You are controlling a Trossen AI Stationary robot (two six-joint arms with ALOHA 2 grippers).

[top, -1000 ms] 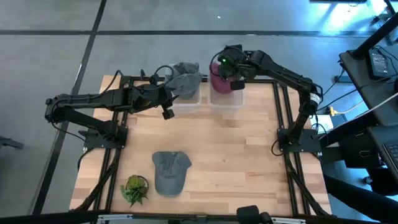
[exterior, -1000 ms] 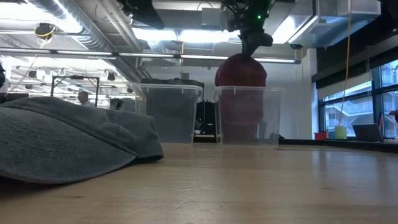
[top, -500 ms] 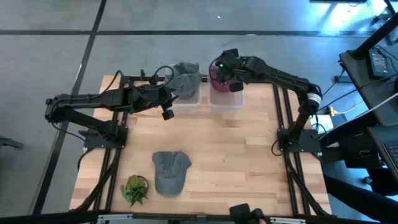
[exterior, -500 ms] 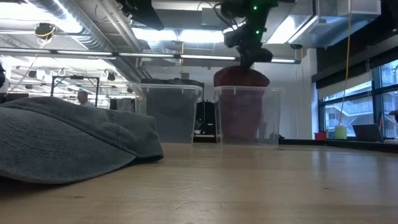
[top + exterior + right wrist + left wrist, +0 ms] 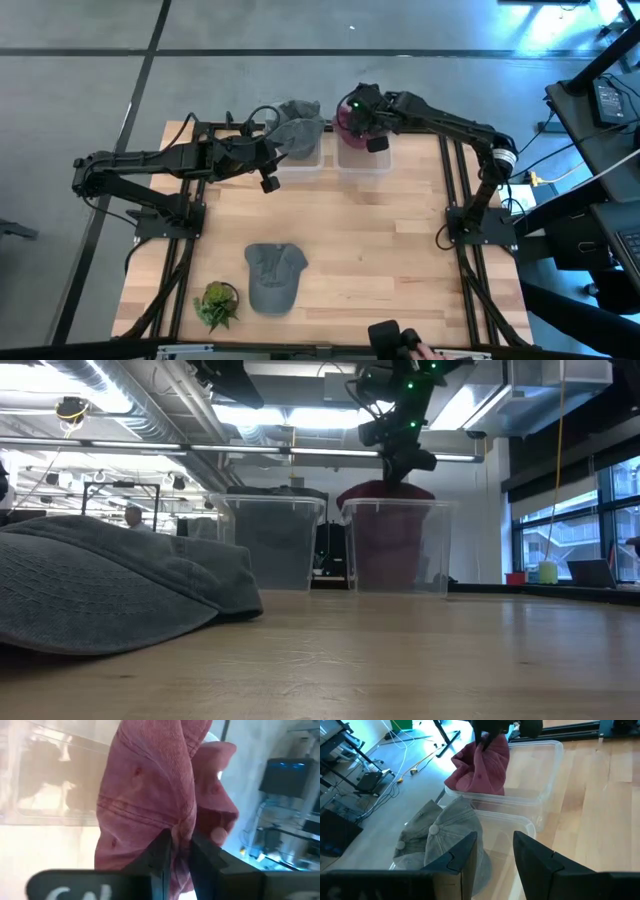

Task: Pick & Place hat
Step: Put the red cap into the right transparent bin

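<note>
Right tool [image 5: 181, 851] pinches red hat [image 5: 150, 795] over right bin [image 5: 363, 155].

A grey cap [image 5: 110, 585] lies on the wooden table [image 5: 420, 660] at near left. Far across the table stand two clear bins side by side: the left bin [image 5: 268, 542] and the right bin [image 5: 397, 546]. A red hat [image 5: 385, 495] mounds over the right bin's rim, with the right gripper [image 5: 408, 460] reaching down onto its top.
</note>
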